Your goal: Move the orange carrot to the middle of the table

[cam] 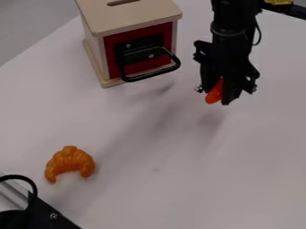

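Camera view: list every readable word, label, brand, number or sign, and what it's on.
No readable text anywhere.
Wooden box: no lettering I can make out on its top or red front.
Arm: none legible; the yellow patch at the top edge shows no characters.
Carrot, croissant: no markings to read.

Black nearly all over, from arm (228, 15) down to gripper (217, 94). Ringed above the gripper by a dull, paler band (228, 32). Loops a thin black cable (259, 35) alongside. Flares into jagged side brackets, dotted with small metallic screws (199, 89). Bears a yellow patch (278, 2) up top.
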Tool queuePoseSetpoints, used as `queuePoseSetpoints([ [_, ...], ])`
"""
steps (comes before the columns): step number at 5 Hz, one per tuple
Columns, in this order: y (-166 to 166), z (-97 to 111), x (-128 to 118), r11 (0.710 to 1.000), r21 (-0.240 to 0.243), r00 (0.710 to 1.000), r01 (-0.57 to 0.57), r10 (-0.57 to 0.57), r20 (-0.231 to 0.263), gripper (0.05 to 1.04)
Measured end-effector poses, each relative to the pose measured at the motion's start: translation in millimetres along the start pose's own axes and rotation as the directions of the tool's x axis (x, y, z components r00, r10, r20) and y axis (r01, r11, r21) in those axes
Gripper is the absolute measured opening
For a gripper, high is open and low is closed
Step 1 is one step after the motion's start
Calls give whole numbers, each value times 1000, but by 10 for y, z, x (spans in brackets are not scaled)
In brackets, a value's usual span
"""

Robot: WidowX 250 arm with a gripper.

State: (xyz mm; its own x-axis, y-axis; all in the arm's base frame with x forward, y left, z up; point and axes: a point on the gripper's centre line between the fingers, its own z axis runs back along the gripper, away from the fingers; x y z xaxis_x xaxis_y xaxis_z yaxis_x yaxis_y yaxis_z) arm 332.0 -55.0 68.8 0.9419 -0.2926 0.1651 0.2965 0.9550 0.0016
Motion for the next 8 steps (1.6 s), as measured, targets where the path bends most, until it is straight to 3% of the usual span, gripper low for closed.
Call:
queuePoseSetpoints([
  [1, 206, 286, -188, 999, 15, 998, -47, 46, 46, 504],
  [2, 517, 551, -535, 981, 37, 979, -188, 185, 83, 504],
  [3, 782, 653, -894, 932, 38, 928, -362, 356, 108, 504],
  [4, 966, 656, -1166, 859, 23, 856, -512, 508, 101, 504],
  [5, 1094, 474, -1322, 770, -18, 770, -638, 638, 13, 504],
  [6, 1284, 129, -1234, 665, -3, 663, -747, 744, -89, 504],
  [7, 1354, -23, -1186, 609, 34, 603, -793, 791, -108, 504],
  [8, 1407, -249, -1141, 592, 38, 580, -805, 799, -156, 504],
])
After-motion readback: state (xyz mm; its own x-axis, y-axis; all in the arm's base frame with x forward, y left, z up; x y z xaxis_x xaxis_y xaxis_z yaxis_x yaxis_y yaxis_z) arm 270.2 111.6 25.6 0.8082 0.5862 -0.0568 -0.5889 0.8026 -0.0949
